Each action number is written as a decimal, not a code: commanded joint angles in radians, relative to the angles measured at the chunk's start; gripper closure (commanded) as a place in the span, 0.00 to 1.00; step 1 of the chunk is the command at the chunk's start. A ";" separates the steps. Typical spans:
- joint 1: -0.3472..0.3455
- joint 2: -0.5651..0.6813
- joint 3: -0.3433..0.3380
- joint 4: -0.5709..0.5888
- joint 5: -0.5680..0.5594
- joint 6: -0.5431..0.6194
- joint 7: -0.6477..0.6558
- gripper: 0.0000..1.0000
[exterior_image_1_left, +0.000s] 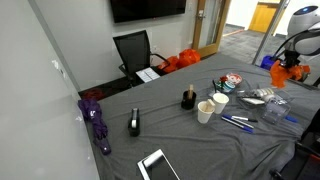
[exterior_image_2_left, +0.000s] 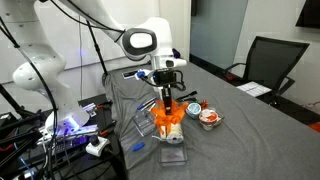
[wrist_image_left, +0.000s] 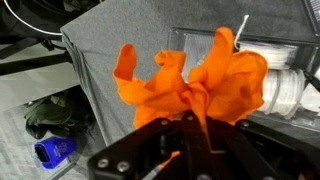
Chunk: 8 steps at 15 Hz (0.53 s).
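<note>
Left of claw: bare grey tablecloth. Claw pinching orange glove at its bunched middle, so the glove fingers splay loose and the glove hangs clear of the table, just under claw. Right of claw: clear tub, holding a white coiled spool; glare.

The grey-clothed table carries a purple folded umbrella at the left, 2 white paper cups mid-table, and blue pens right of them.
</note>
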<state>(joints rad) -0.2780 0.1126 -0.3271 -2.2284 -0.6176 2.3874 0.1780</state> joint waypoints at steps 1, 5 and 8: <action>-0.003 0.090 -0.027 0.025 -0.114 0.053 0.108 0.99; -0.007 0.152 -0.043 0.022 -0.155 0.096 0.184 0.99; -0.007 0.192 -0.057 0.023 -0.156 0.132 0.200 0.99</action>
<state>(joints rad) -0.2780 0.2567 -0.3676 -2.2207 -0.7521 2.4706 0.3581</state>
